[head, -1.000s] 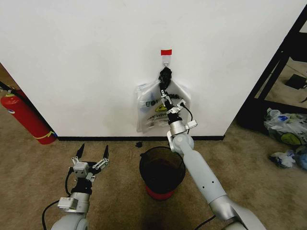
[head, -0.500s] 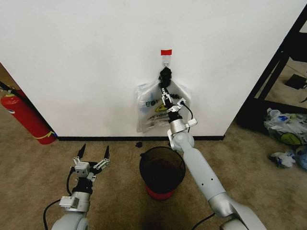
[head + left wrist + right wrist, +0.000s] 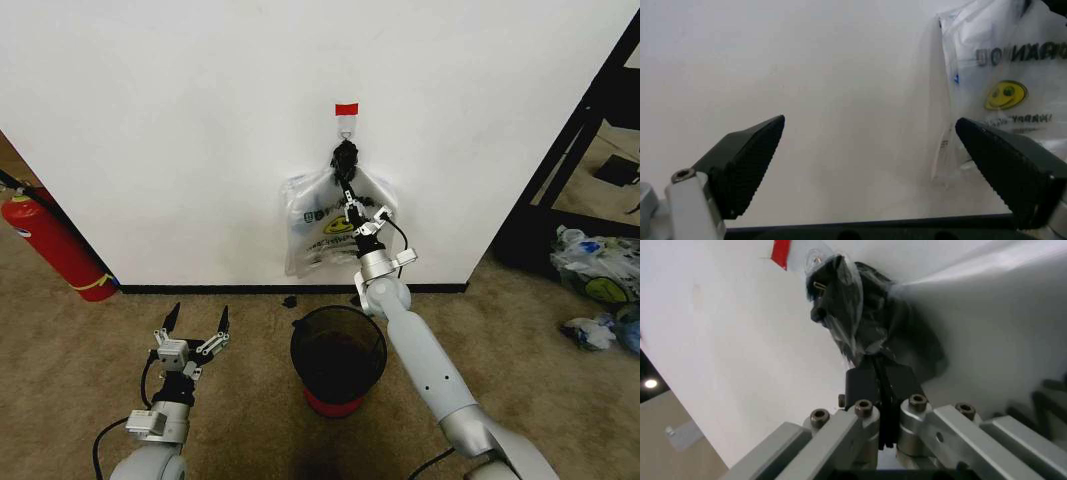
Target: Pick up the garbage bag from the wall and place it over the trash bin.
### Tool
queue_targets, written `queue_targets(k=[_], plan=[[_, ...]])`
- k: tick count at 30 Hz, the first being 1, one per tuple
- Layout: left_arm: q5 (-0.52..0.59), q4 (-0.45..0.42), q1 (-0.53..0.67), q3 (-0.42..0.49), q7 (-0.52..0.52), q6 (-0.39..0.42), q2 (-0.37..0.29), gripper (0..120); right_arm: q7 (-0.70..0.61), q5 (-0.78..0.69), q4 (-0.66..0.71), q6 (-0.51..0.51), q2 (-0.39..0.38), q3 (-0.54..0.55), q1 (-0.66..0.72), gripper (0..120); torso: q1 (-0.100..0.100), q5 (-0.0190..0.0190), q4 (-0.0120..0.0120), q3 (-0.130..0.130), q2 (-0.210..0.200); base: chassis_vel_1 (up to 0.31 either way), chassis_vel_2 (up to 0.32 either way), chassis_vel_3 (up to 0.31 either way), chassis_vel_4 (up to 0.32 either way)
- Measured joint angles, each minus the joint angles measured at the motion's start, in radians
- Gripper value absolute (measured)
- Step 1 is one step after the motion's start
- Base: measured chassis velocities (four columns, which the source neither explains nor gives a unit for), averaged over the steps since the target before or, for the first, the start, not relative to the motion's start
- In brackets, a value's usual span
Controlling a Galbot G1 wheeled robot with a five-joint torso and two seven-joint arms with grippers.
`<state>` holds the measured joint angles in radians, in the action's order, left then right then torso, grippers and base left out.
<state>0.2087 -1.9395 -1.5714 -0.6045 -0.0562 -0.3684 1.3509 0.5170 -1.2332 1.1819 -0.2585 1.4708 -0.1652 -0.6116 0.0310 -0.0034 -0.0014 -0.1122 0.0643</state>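
From the head view, the garbage bag (image 3: 325, 222) hangs on the wall (image 3: 180, 130) from the hook, above the trash bin (image 3: 338, 355), which stands uncovered. The right gripper (image 3: 349, 199) reaches the bag's top below the black knot (image 3: 344, 157).

The left wrist view shows the left gripper (image 3: 887, 165) spread wide, idle facing the wall.

In the right wrist view, the right gripper's fingers are pinched together on plastic; lifting off and draping remain.

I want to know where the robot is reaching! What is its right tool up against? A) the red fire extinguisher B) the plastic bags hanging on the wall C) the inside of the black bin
B: the right tool is raised against the hanging bags, fingers pressed together.
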Motion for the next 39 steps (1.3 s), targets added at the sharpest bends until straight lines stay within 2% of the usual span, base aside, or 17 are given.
queue_targets(k=[15, 21, 25, 26, 28, 30, 31, 32, 35, 39], plan=[[0.000, -0.006, -0.006, 0.002, 0.000, -0.007, 0.000, 100, 0.012, 0.178, 0.004, -0.017, -0.068, -0.013, -0.201, 0, 0.000, -0.0001, 0.0000, 0.000, 0.000, 0.000, 0.000, 0.000, 0.000], [0.003, -0.013, -0.007, 0.002, -0.001, -0.007, -0.003, 100, 0.037, 0.217, 0.076, -0.024, -0.152, -0.013, -0.303, 0, 0.000, -0.0008, -0.0002, 0.000, 0.000, 0.000, 0.000, 0.000, 0.000], [0.005, -0.014, -0.006, 0.001, -0.001, -0.008, -0.005, 100, 0.091, 0.241, 0.117, -0.028, -0.219, -0.022, -0.369, 0, 0.000, -0.0001, -0.0006, 0.000, 0.000, 0.000, 0.000, 0.000, 0.000], [0.005, -0.014, -0.006, 0.003, -0.001, -0.008, -0.005, 100, 0.109, 0.244, 0.130, -0.031, -0.238, -0.024, -0.387, 0, 0.000, 0.0004, -0.0001, 0.000, 0.000, 0.000, 0.000, 0.000, 0.000], [0.005, -0.014, -0.006, 0.005, -0.001, -0.008, -0.005, 100, 0.126, 0.246, 0.144, -0.034, -0.257, -0.028, -0.402, 0, 0.000, 0.0017, 0.0003, 0.000, 0.000, 0.000, 0.000, 0.000, 0.000], [0.005, -0.014, -0.006, 0.006, -0.001, -0.008, -0.005, 100, 0.144, 0.247, 0.159, -0.037, -0.276, -0.035, -0.415, 0, 0.000, 0.0013, 0.0008, 0.000, 0.000, 0.000, 0.000, 0.000, 0.000], [0.005, -0.013, -0.005, 0.007, -0.001, -0.009, -0.006, 100, 0.163, 0.249, 0.171, -0.041, -0.298, -0.042, -0.426, 0, 0.000, -0.0005, 0.0003, 0.000, 0.000, 0.000, 0.000, 0.000, 0.000], [0.005, -0.012, -0.004, 0.008, -0.001, -0.009, -0.007, 100, 0.170, 0.250, 0.174, -0.042, -0.306, -0.045, -0.430, 0, 0.000, -0.0005, 0.0002, 0.000, 0.000, 0.000, 0.000, 0.000, 0.000], [0.005, -0.010, -0.001, 0.009, -0.001, -0.009, -0.009, 100, 0.178, 0.253, 0.179, -0.043, -0.319, -0.048, -0.434, 0, 0.000, 0.0006, -0.0001, 0.000, 0.000, 0.000, 0.000, 0.000, 0.000], [0.005, -0.007, 0.004, 0.014, -0.002, -0.009, -0.011, 100, 0.167, 0.243, 0.189, -0.054, -0.312, -0.050, -0.421, 0, 0.000, 0.0003, 0.0002, 0.000, 0.000, 0.000, 0.000, 0.000, 0.000]])
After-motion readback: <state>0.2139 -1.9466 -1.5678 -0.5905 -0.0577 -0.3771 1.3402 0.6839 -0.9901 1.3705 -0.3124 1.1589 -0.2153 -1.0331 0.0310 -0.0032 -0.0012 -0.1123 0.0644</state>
